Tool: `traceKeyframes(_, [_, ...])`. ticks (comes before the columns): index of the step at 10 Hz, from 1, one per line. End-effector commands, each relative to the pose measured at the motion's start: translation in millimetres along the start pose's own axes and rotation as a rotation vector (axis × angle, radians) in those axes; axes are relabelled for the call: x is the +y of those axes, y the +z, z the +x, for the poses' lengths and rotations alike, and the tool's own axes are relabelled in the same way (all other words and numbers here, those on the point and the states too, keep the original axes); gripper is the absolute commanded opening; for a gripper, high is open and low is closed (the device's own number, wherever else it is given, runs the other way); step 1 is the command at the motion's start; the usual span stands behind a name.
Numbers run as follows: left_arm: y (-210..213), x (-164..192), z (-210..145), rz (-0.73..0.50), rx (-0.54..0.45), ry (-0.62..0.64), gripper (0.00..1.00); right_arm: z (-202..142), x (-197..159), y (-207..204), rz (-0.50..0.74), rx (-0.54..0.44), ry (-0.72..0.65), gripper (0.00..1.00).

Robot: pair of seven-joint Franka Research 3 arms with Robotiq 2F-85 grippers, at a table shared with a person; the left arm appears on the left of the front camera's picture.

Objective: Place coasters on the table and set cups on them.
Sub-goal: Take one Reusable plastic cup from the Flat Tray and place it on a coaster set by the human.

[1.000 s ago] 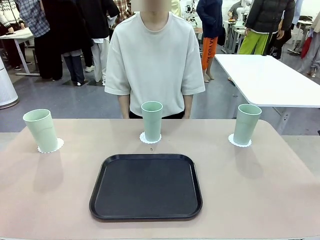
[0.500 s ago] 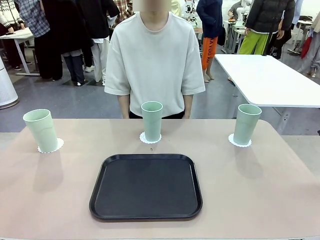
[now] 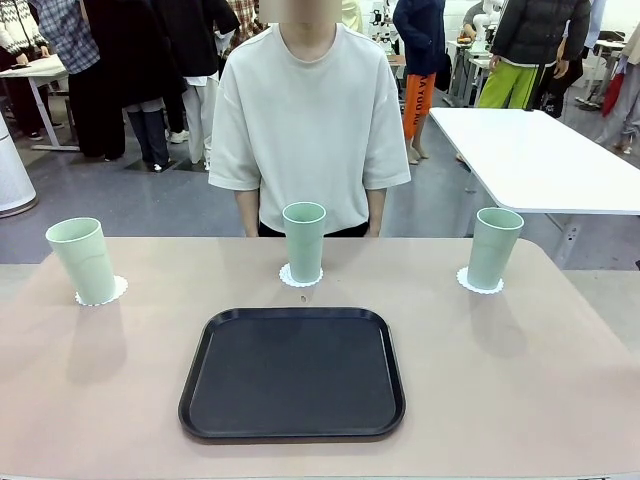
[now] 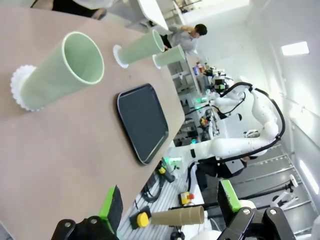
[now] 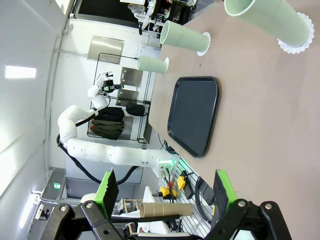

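Observation:
Three mint-green cups stand upright on the beige table (image 3: 520,380), each on a white lacy coaster: the left cup (image 3: 83,260) on its coaster (image 3: 101,291), the middle cup (image 3: 303,241) on its coaster (image 3: 300,276), the right cup (image 3: 494,248) on its coaster (image 3: 479,281). My left gripper (image 4: 170,205) is open and holds nothing, off the table's edge, with the left cup (image 4: 62,70) nearest to it. Likewise open with nothing between its fingers, my right gripper (image 5: 165,195) has the right cup (image 5: 267,20) closest ahead.
An empty black tray (image 3: 292,373) lies at the table's front middle. A person in a pale T-shirt (image 3: 308,120) stands at the far edge behind the middle cup, hands out of sight. A white table (image 3: 530,155) stands at the back right.

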State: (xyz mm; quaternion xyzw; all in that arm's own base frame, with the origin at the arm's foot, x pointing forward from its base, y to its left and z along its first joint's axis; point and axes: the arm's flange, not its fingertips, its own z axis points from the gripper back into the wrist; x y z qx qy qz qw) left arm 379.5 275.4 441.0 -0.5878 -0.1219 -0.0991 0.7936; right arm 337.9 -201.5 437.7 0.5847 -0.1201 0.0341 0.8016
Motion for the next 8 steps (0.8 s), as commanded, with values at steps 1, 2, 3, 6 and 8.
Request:
traceKeyframes(1, [1.9, -1.1, -0.1, 0.012, -0.007, 0.017, 1.0, 1.5, 1.9, 0.0, 0.0, -0.007, -0.008, 1.0])
traceKeyframes(2, [1.9, -1.1, -0.1, 0.012, -0.007, 0.017, 1.0, 1.5, 1.9, 0.0, 0.0, -0.007, -0.008, 1.0])
traceKeyframes(3, [1.9, -1.1, -0.1, 0.012, -0.007, 0.017, 1.0, 1.5, 1.9, 0.0, 0.0, -0.007, -0.008, 1.0])
traceKeyframes(6, [1.9, -1.1, -0.1, 0.012, -0.007, 0.017, 1.0, 1.5, 1.9, 0.0, 0.0, -0.007, -0.008, 1.0])
traceKeyframes(8, [1.9, -1.1, -0.1, 0.012, -0.007, 0.017, 1.0, 1.5, 1.9, 0.0, 0.0, -0.007, -0.008, 1.0])
